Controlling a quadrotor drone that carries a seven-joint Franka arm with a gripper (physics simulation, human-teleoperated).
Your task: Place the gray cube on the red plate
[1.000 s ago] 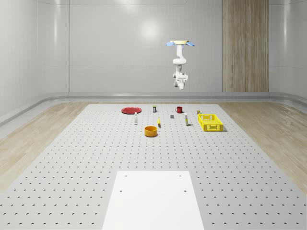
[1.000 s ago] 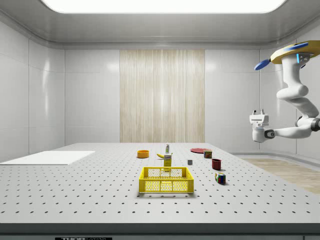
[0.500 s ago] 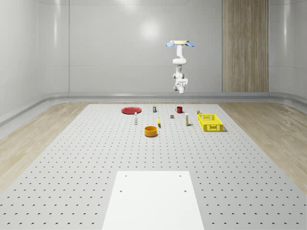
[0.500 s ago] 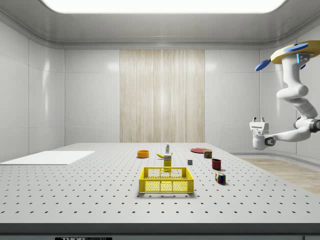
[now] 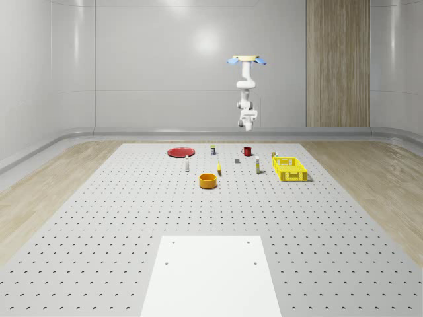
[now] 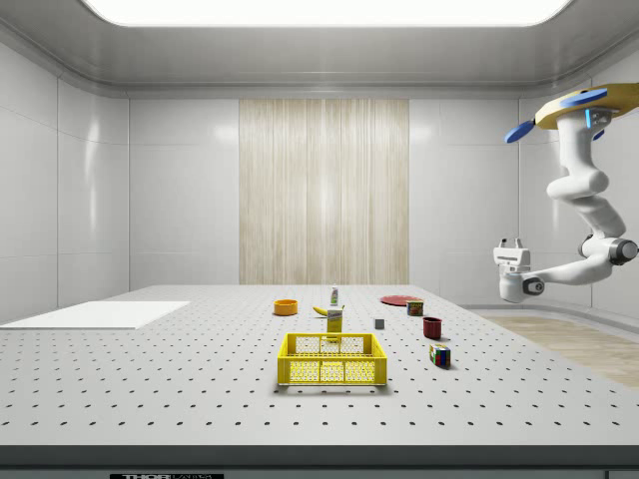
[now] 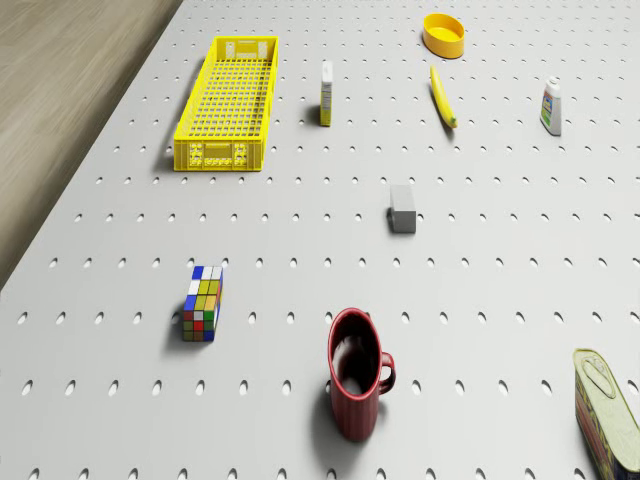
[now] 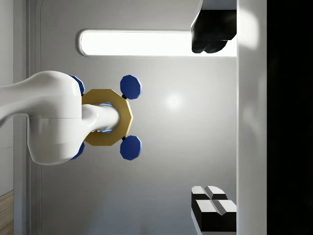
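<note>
1. The drone point(image 5: 248, 60) hovers high above the far edge of the desk point(image 5: 211, 218), roughly over the red mug point(image 5: 246, 151). Its arm is folded, and the pincer point(image 6: 512, 244) points upward, well clear of everything below.
2. In the wrist view the two fingertips point(image 8: 213, 205) stand far apart with nothing between them, so the pincer is wide open and empty.
3. The gray cube point(image 7: 402, 208) rests on the desk, out in the open. It sits between the mug and the banana point(image 7: 443, 96), well apart from both.
4. The red plate point(image 5: 180, 152) lies toward the whole-scene view's far left, well away from the cube.
5. Nothing has been grasped yet, so I judge the task barely begun. The pincer must first turn to face down and then descend to the cube.
6. Risks ahead:
   - The cube is small, so drift in the hover could leave the fingers closing beside it or nudging it away.
   - A descent taken too close to the mug could tip it.
   - The small bottle point(image 5: 187, 163) stands near the plate on the way there, and a low carry might strike it.
   - Releasing from too high could make the cube bounce off the shallow plate.
</note>
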